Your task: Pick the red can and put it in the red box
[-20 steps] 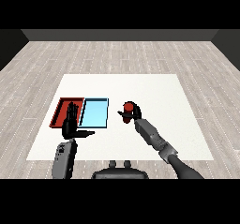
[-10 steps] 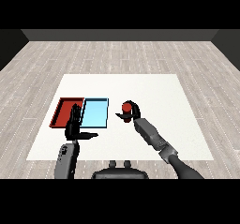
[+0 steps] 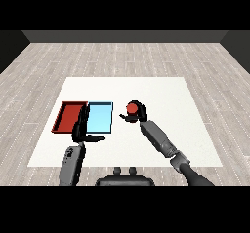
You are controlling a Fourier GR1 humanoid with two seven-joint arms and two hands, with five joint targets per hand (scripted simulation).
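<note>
Red can (image 3: 132,109) — clasped in right hand (image 3: 138,112) — beside light blue tray (image 3: 99,118).

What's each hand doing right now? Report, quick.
Left hand: open, fingers straight, holding nothing.
Right hand: shut on the red can.

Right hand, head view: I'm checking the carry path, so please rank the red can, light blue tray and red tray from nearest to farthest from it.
1. Red can: in the right hand, whose fingers curl round it.
2. Light blue tray: just to the hand's left on the table.
3. Red tray: farthest left, beyond the blue one, partly behind the left hand.
</note>
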